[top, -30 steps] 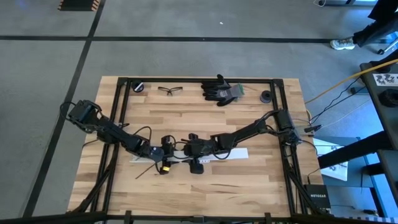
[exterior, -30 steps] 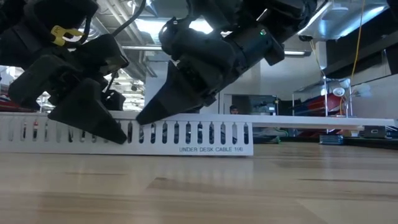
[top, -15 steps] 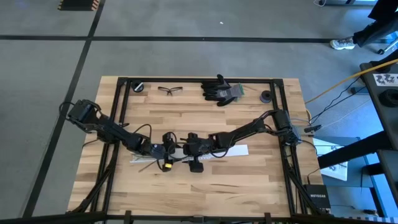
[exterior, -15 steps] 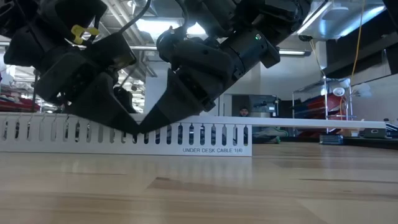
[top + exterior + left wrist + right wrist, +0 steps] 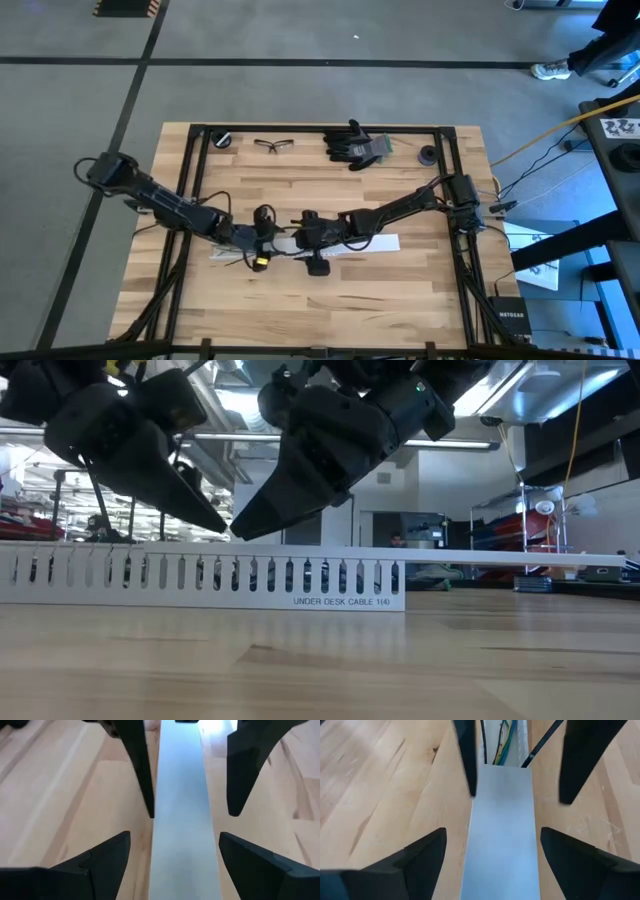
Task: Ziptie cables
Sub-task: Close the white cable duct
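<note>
A white slotted rail (image 5: pixel 345 248) (image 5: pixel 200 575) lies lengthwise at mid-table. A flat white strip (image 5: pixel 180 815) (image 5: pixel 501 820) lies along its top. Past the strip's end, the open rail holds yellow, blue-green and dark cables (image 5: pixel 495 747); one dark cable (image 5: pixel 542 742) slants out over its side. My left gripper (image 5: pixel 262 243) (image 5: pixel 175 835) and my right gripper (image 5: pixel 300 240) (image 5: pixel 493 831) face each other, both open, fingers straddling the strip. In the low view their tips (image 5: pixel 222 528) (image 5: pixel 238 534) hang just above the rail.
Along the far edge of the table lie black gloves (image 5: pixel 355 145), safety glasses (image 5: pixel 273 146) and two small black round objects (image 5: pixel 222 139) (image 5: pixel 428 155). A thin dark wire (image 5: pixel 235 267) sticks out near the rail's left end. Bare wood lies on the near side of the rail.
Both grippers have risen from down against the rail, where their tips met, to just above its top edge. The left arm's elbow has swung farther out past the table's left edge. The rail and strip have stayed where they were.
</note>
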